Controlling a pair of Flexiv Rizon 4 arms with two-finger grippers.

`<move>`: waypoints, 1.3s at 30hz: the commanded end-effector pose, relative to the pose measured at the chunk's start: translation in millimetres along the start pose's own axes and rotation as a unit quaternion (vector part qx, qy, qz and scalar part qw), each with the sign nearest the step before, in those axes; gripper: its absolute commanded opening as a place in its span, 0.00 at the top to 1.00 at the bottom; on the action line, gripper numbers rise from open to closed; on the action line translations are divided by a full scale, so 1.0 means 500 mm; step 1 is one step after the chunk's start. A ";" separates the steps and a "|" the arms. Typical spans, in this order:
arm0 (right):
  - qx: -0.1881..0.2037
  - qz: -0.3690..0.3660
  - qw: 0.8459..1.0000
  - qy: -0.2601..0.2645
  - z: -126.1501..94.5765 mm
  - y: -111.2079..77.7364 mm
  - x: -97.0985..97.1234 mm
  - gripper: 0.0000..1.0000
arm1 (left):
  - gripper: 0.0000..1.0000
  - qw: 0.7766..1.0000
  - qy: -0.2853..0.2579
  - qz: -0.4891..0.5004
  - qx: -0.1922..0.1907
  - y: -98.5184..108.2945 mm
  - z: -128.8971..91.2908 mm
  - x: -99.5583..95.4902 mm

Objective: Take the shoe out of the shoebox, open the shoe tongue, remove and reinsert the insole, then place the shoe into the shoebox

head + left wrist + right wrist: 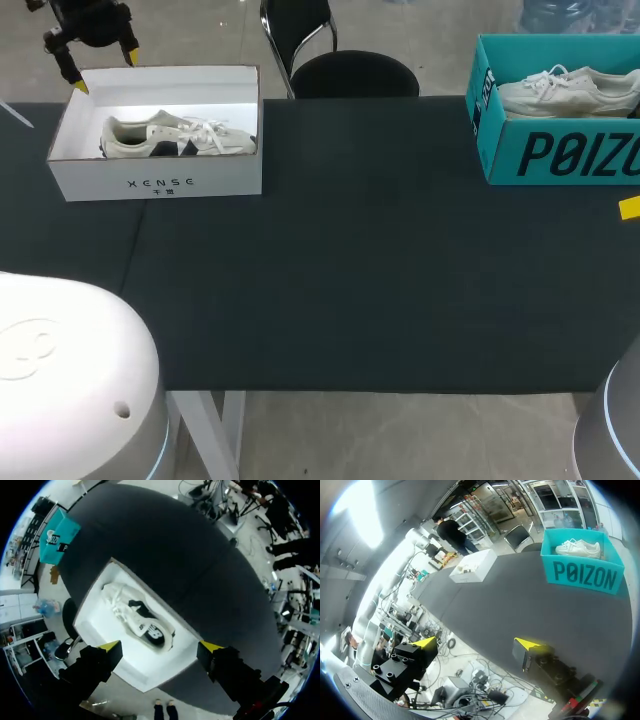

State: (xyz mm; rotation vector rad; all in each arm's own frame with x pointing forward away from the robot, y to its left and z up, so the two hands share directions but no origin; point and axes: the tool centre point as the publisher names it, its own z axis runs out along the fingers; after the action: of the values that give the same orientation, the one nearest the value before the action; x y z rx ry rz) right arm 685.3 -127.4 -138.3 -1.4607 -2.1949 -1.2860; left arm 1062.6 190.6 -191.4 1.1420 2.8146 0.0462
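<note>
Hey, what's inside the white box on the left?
One white shoe with dark patches lies in the white box. Its insole can partly be seen, and the shoe covers the box floor beneath it.

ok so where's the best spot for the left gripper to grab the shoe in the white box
Probably the heel end of the shoe, taken from straight above. The white shoebox walls block any side approach, and the heel lies nearest the left gripper, which is open. Close the fingers across the shoe's narrow width.
</note>
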 end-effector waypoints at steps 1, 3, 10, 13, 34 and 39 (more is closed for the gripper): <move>-0.008 0.000 1.000 -0.006 -0.006 -0.020 0.013 0.00 | 0.00 0.996 -0.006 -0.074 0.042 -0.073 -0.026 0.024; -0.008 0.000 1.000 -0.006 -0.006 -0.020 0.013 0.00 | 0.00 0.997 -0.012 -0.053 0.052 -0.078 -0.035 0.027; -0.008 0.000 1.000 -0.006 -0.006 -0.020 0.013 0.00 | 0.00 0.994 0.003 -0.109 0.007 -0.075 -0.047 0.020; -0.008 0.000 1.000 -0.006 -0.006 -0.020 0.013 0.00 | 0.00 0.994 0.003 -0.109 0.007 -0.075 -0.047 0.020; 0.022 -0.009 0.999 -0.032 -0.046 0.003 -0.032 0.00 | 0.00 0.994 0.003 -0.109 0.007 -0.075 -0.047 0.020; 0.087 0.018 0.982 -0.164 -0.119 0.060 -0.139 0.00 | 0.00 0.994 0.003 -0.109 0.007 -0.075 -0.047 0.020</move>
State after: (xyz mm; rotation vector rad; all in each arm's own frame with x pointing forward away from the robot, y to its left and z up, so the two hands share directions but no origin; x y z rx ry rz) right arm 703.1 -185.0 -144.6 -1.5998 -2.3076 -1.1898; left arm 1027.7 171.2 -171.4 0.8328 2.9315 0.0088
